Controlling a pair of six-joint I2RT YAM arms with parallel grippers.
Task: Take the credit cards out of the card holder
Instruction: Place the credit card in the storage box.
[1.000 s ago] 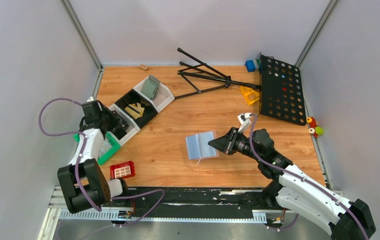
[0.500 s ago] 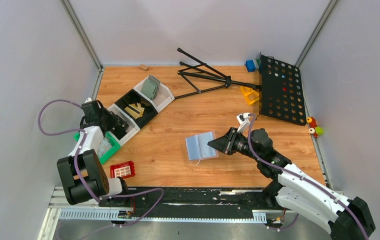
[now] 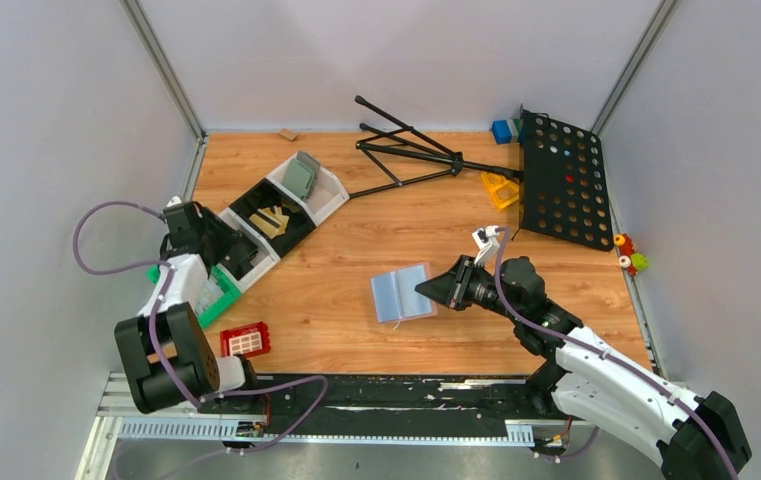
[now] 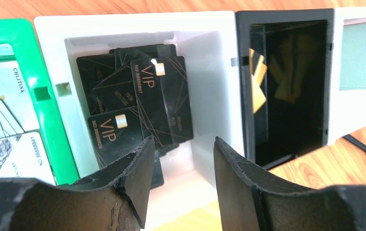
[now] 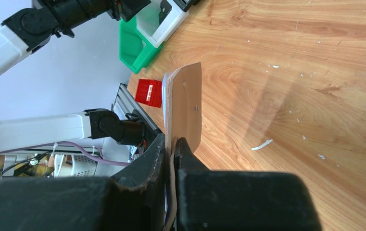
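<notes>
1. Wooden tabletop (image 3: pixel 356 230) fills the scene, with a white bin (image 4: pixel 205 72) in a row of bins as the landmark.
2. The change is in the left fingers (image 4: pixel 140 173), directly above the white bin. They were shut a second ago and now stand partly open with nothing between them.
3. Black credit cards (image 4: pixel 142 101) lie piled inside the white bin, so one has probably just been dropped there.
4. The card holder (image 3: pixel 402 292) is well to the right of the white bin, spread open. The right fingers (image 5: pixel 185 161) are clamped tight on its edge, as they were a second ago.
5. Only the left wrist view shows the pile. It also shows a green bin (image 4: pixel 51 120) of pale cards and a black bin (image 4: pixel 286 82), one on either side of the white bin.
6. Only the right wrist view shows the holder's tan back pinched and standing up.
7. The top view shows no cards in the holder's open pockets.
</notes>
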